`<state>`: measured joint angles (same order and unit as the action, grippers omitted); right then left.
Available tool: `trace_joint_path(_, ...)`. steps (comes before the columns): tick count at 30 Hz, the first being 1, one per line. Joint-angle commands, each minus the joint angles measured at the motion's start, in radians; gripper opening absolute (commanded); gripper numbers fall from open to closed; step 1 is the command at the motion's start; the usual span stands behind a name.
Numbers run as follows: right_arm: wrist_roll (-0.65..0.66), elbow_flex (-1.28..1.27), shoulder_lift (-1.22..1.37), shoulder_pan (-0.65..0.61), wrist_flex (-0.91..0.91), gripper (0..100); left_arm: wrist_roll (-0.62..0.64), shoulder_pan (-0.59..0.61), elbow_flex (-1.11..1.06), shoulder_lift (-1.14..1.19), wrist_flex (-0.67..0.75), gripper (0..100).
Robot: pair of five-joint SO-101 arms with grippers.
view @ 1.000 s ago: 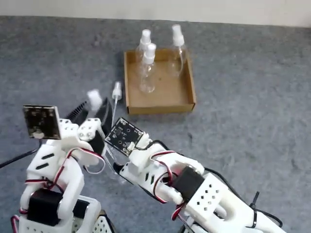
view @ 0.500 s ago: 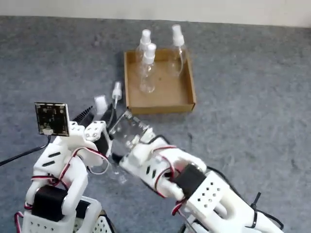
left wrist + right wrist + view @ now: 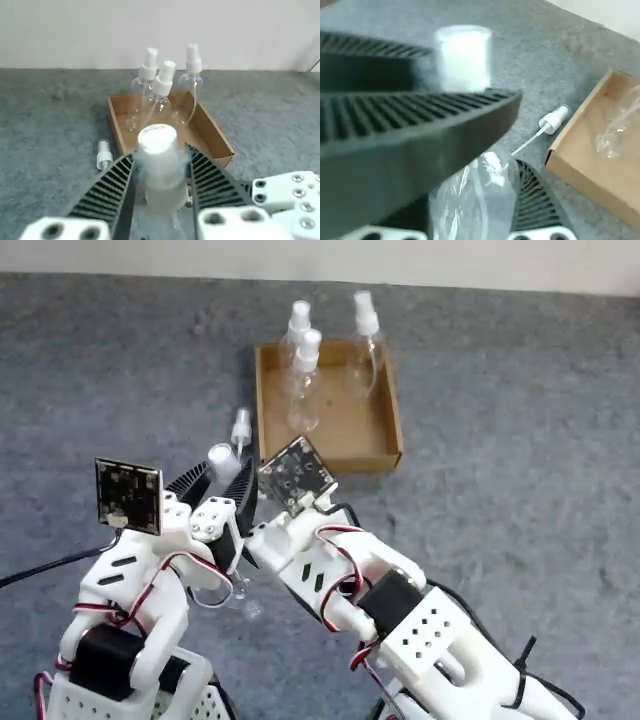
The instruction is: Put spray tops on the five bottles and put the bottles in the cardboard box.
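Note:
My left gripper (image 3: 159,155) is shut on a white spray top (image 3: 157,142), which it holds upright over the neck of a clear bottle (image 3: 472,200). My right gripper (image 3: 470,212) is shut on that bottle's body, just below the left gripper's black fingers (image 3: 410,125). In the high view both grippers meet in front of the cardboard box (image 3: 330,462), with the spray top (image 3: 222,457) between the left fingers. Three capped bottles (image 3: 303,390) stand in the box. One loose spray top (image 3: 240,428) lies on the carpet beside the box's left wall.
Grey carpet covers the table, with open floor to the left and right of the box. The loose spray top (image 3: 104,155) with its thin tube lies close to the grippers. A pale wall runs along the far edge.
The left gripper has carried the spray top to the right, over the bottle. The right arm's wrist has lifted and swung toward the box, bringing the bottle under the top.

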<state>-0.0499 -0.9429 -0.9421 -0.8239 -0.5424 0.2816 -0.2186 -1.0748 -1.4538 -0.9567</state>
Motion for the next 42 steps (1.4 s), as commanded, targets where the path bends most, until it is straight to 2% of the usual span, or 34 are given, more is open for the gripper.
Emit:
trace_joint_path(1, -0.038, 0.035, -0.044, 0.077, 0.07, 0.4, -0.017, -0.01, -0.01, 0.008, -0.015, 0)
trace_joint_path(3, -0.035, 0.035, -0.044, 0.077, 0.068, 0.4, -0.018, -0.008, -0.01, 0.008, -0.014, 2)
trace_joint_path(8, -0.035, 0.031, -0.042, 0.081, 0.068, 0.4, -0.02, -0.007, 0.024, 0.007, -0.02, 14)
trace_joint_path(15, -0.034, -0.001, -0.042, 0.09, 0.073, 0.4, -0.02, 0.128, 0.077, 0.007, -0.02, 15)
trace_joint_path(25, -0.034, 0.012, -0.033, 0.312, 0.073, 0.4, -0.018, 0.216, 0.09, 0.007, -0.02, 15)
trace_joint_path(30, 0.032, 0.148, 0.001, 0.332, 0.068, 0.4, -0.064, 0.206, 0.012, 0.008, -0.012, 15)
trace_joint_path(35, 0.023, 0.384, 0.197, 0.328, 0.007, 0.4, -0.172, 0.044, -0.062, 0.008, 0.037, 15)
trace_joint_path(38, -0.037, 0.539, 0.34, 0.328, -0.056, 0.4, -0.227, -0.033, -0.068, 0.008, 0.032, 15)
trace_joint_path(42, -0.051, 0.696, 0.478, 0.268, -0.15, 0.4, -0.224, -0.036, -0.061, 0.01, 0.037, 24)
